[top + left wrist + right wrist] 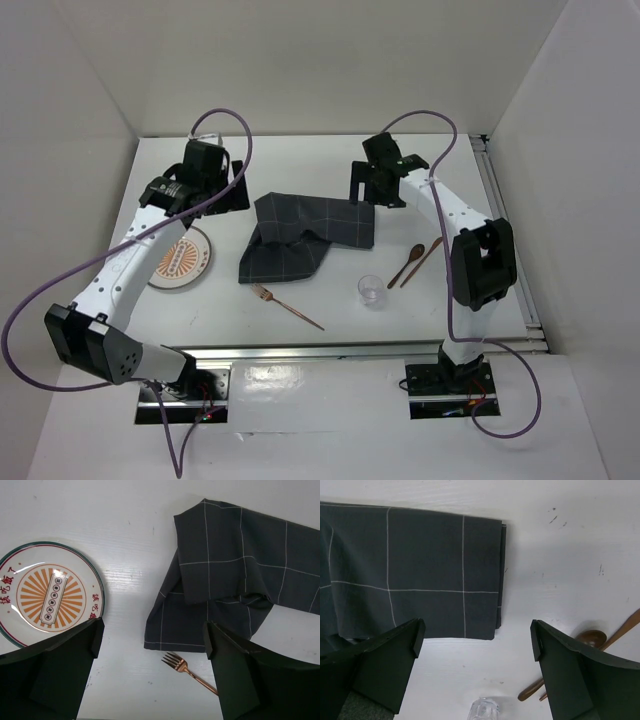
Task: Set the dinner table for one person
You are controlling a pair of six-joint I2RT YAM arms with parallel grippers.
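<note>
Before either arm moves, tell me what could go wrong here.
The cloth lies crumpled with its near corner close to the fork; dragging it flat may sweep the fork aside. The clear glass stands close beside the wooden spoon, so the open right end effector, reaching for the spoon, could tip it. The plate sits partly under the left arm, which may knock it when swinging back.

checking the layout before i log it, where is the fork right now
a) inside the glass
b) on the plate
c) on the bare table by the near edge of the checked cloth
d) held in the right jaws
c: the copper fork lies flat on the white table, just off the near edge of the dark checked cloth, away from the plate and the glass.
</note>
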